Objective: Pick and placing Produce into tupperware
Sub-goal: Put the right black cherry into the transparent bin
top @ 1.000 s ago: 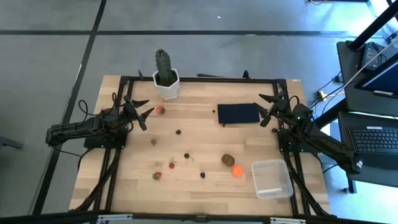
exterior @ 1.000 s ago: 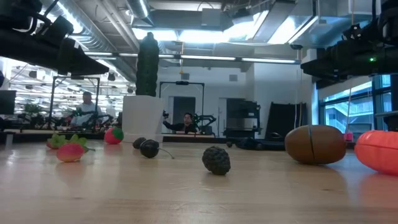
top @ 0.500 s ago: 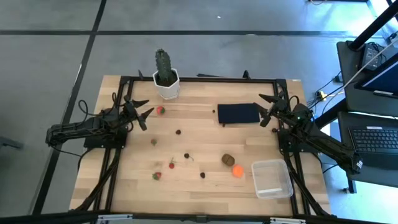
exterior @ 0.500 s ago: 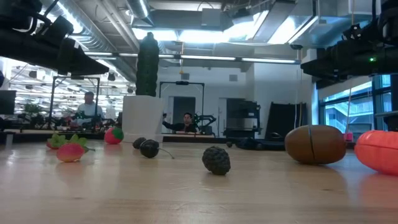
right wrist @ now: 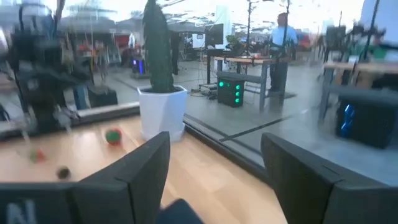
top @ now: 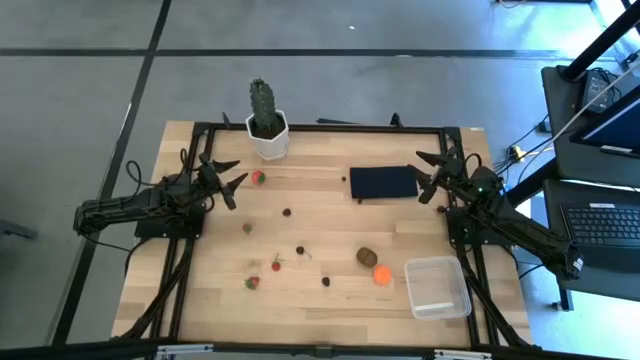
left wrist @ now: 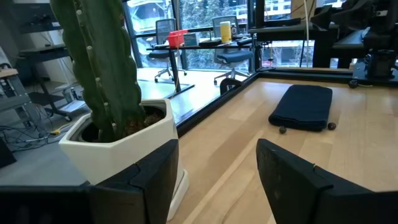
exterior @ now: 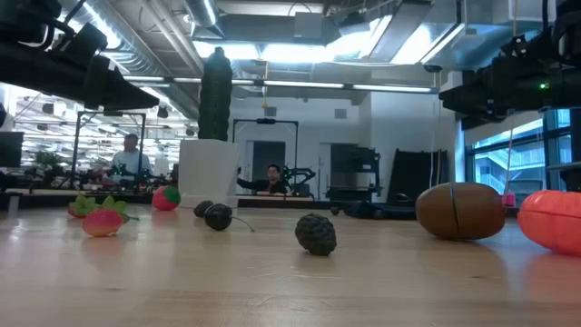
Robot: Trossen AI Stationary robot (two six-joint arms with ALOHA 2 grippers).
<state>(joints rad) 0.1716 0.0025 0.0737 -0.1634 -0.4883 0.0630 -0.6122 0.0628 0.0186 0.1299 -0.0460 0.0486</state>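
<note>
Maybe the left gripper (top: 228, 178), spread and empty, could bump the strawberry (top: 258, 178) and roll it toward the cactus (top: 263, 108).

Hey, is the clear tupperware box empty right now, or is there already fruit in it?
Empty. In the high view the tupperware shows only bare clear plastic, and the orange ball and brown kiwi lie on the table beside it.

Evenly lit from overhead; soft shadows on worktop (top: 330, 250). Ceiling lights (exterior: 300, 41) glare in low view. Right wrist view motion-blurred, washed out. Window (left wrist: 205, 31) backlight in left wrist.
</note>
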